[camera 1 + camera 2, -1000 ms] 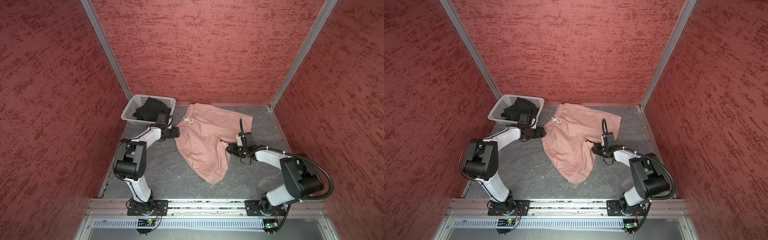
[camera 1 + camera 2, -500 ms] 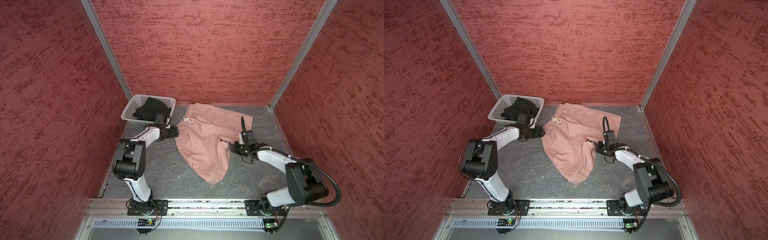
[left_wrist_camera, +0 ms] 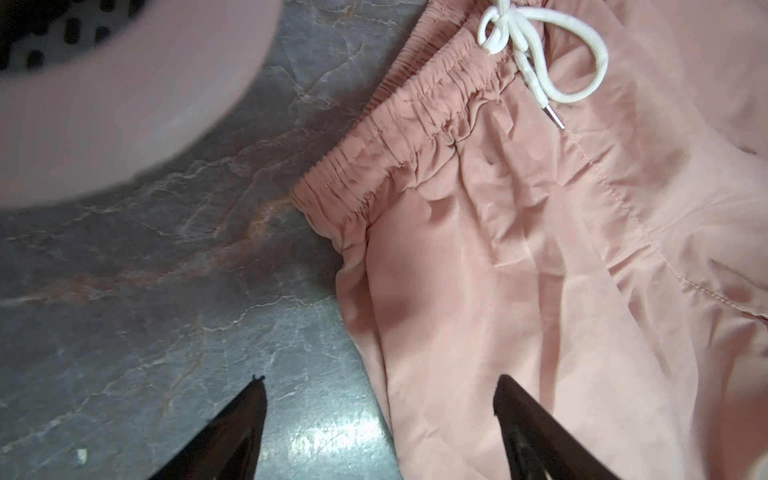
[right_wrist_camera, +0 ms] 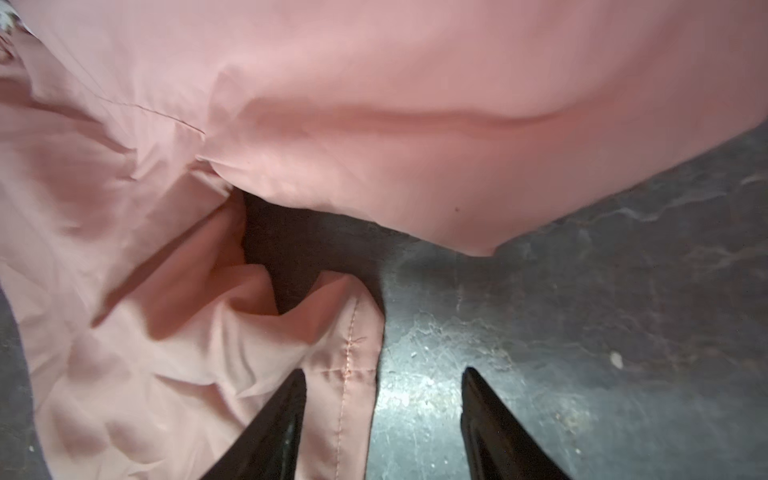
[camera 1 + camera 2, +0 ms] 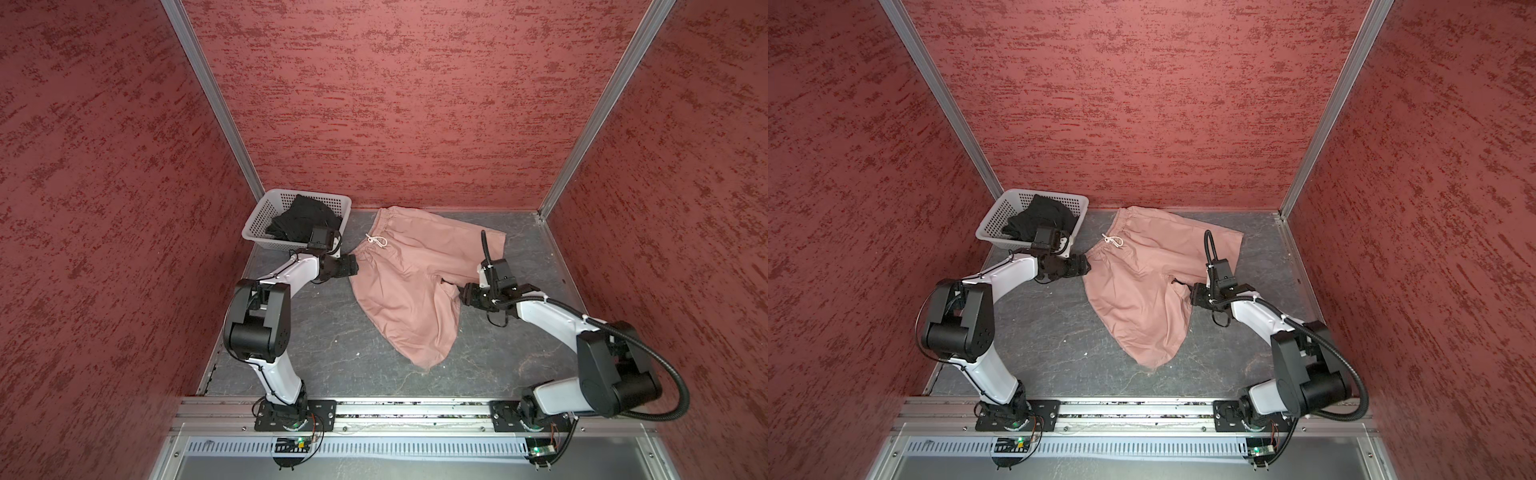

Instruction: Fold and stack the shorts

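Observation:
The pink shorts [image 5: 407, 282] [image 5: 1142, 286] lie spread on the grey table, waistband to the back left, white drawstring [image 3: 536, 54] tied. My left gripper [image 5: 353, 266] [image 3: 380, 390] stands open at the waistband's near corner, one finger over the fabric and the other over bare table. My right gripper [image 5: 463, 293] [image 4: 384, 378] is open at the inner hem of the near leg. A strip of that hem [image 4: 353, 399] lies between its fingers, unclamped. The black shorts [image 5: 303, 216] [image 5: 1038, 218] sit crumpled in the basket.
The white perforated basket [image 5: 259, 220] [image 5: 994, 218] stands at the back left corner, close behind my left wrist; its rim [image 3: 104, 104] looms blurred in the left wrist view. Red walls close in three sides. Bare grey table [image 5: 332, 353] lies in front of the shorts.
My right arm's elbow has swung outward to the right, while its gripper stays by the inner hem. The left arm and both shorts have not moved.

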Available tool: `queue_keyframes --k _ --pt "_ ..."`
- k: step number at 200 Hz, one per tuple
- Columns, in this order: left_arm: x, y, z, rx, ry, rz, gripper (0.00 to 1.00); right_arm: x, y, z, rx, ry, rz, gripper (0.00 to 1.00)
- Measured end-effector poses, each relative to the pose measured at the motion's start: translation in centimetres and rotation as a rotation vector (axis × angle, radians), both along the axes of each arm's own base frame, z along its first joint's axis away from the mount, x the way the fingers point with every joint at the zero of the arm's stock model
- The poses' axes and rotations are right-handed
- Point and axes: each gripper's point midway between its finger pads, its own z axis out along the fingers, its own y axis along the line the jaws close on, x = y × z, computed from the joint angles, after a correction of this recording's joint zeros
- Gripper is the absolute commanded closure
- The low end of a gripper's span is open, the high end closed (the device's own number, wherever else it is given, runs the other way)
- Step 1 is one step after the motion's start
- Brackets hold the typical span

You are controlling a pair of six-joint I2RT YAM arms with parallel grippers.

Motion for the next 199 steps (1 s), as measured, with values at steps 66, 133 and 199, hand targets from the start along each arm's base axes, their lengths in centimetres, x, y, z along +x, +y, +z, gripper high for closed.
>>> queue_keyframes --k 66,133,199 --pt "-0.7 0.1 0.1 0.000 0.006 0.004 0.14 2.0 2.3 -2.5 -0.043 -0.008 0.109 0.39" --pt "-1.0 0.3 0.4 0.009 0.008 0.008 0.14 4.7 3.3 -2.7 -0.059 -0.081 0.122 0.71" --pt "-1.1 0.3 0.4 0.010 0.011 0.009 0.14 4.0 5.0 -2.9 0.080 -0.089 0.100 1.00"
